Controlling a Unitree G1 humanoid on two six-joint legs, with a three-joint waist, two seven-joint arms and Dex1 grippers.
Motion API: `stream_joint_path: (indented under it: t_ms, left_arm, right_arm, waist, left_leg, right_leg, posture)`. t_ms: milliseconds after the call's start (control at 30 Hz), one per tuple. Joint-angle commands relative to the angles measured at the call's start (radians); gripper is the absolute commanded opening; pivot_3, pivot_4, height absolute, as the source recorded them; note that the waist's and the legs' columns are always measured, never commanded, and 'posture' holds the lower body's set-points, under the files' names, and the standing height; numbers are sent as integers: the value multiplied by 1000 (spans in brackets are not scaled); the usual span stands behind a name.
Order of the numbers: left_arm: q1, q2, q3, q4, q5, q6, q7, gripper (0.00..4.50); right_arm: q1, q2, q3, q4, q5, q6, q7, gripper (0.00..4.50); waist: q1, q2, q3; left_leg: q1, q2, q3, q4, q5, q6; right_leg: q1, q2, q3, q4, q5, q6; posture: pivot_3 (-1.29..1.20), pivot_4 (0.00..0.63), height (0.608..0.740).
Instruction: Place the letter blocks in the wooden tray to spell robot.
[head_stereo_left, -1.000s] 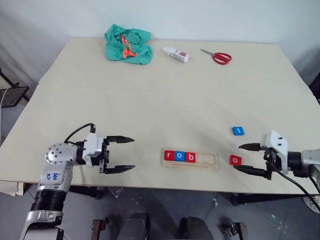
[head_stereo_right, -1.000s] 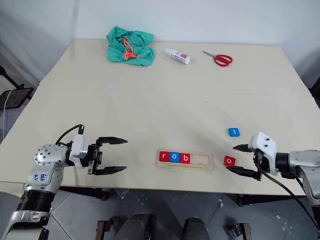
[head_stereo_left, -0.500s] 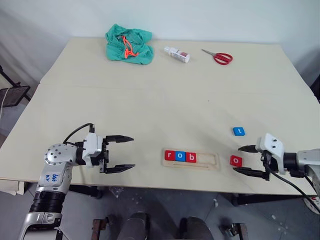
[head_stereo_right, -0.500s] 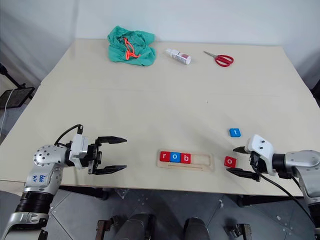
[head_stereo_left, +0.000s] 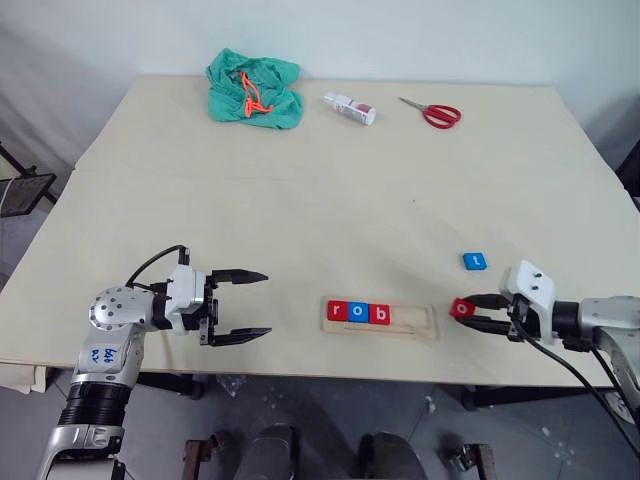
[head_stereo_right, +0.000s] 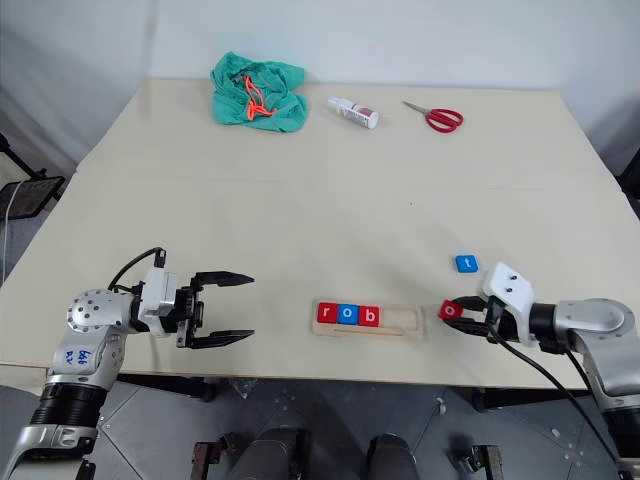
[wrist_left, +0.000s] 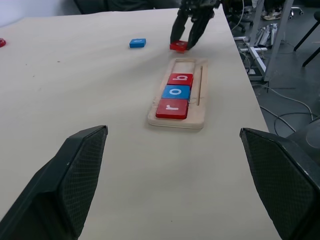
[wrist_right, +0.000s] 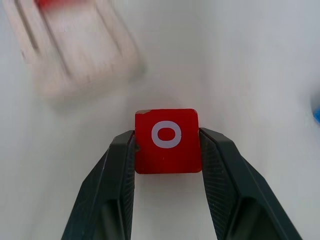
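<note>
The wooden tray (head_stereo_left: 416, 321) lies near the table's front edge with three letter blocks in its left part: red r (head_stereo_left: 337, 311), blue o (head_stereo_left: 358, 312) and red b (head_stereo_left: 380, 314). Its right part is bare. My right gripper (head_stereo_left: 463, 313) is shut on a red o block (wrist_right: 167, 141), one finger on each side, just right of the tray's right end. A blue t block (head_stereo_left: 475, 261) lies flat on the table behind it. My left gripper (head_stereo_left: 266, 302) stands open and holds nothing, left of the tray, pointing toward it.
At the table's far side lie a green cloth with an orange cord (head_stereo_left: 253, 90), a small white bottle (head_stereo_left: 350, 108) and red-handled scissors (head_stereo_left: 432, 112). The table's front edge (head_stereo_left: 330, 368) runs just in front of the tray and both grippers.
My right gripper has closed from wide open onto the red o block and carried it left toward the tray's right end. The left arm has kept still.
</note>
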Motion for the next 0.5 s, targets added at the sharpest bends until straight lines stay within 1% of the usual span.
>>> stream_joint_path:
  t_ms: [33,133,233,333,500]
  left_arm:
    - [-9,2,11,-4,-16,-8,-1,4500]
    - [-21,-4,5,6,-14,-10,-4,4500]
    - [-25,-7,3,9,-13,-11,-5,4500]
    - [-25,-9,1,12,-12,-15,-6,4500]
    - [-9,-9,7,-5,-14,-14,3,4500]
  right_arm:
    - [-41,1,-10,-144,73,88,-9,1449]
    - [-58,-27,57,-194,59,141,17,1449]
    - [-83,-30,115,-198,27,163,20,1449]
    - [-111,-20,157,-192,14,161,29,1449]
    - [-168,9,233,-138,-37,99,52,1449]
  waist:
    - [2,0,0]
    - [5,0,0]
    - [7,0,0]
    - [3,0,0]
    - [0,0,0]
  left_leg:
    - [0,0,0,0,0,0]
    - [0,0,-1,0,0,0]
    - [-1,-1,-2,1,0,0]
    - [-1,-1,-1,0,0,0]
    - [-1,0,-1,0,0,0]
  right_leg:
    - [0,0,0,0,0,0]
    - [0,0,0,0,0,0]
    - [0,0,0,0,0,0]
    - [0,0,0,0,0,0]
    - [0,0,0,0,0,0]
  posture:
    - [0,150,740]
    - [0,150,740]
    - [0,150,740]
    - [0,150,740]
    - [0,150,740]
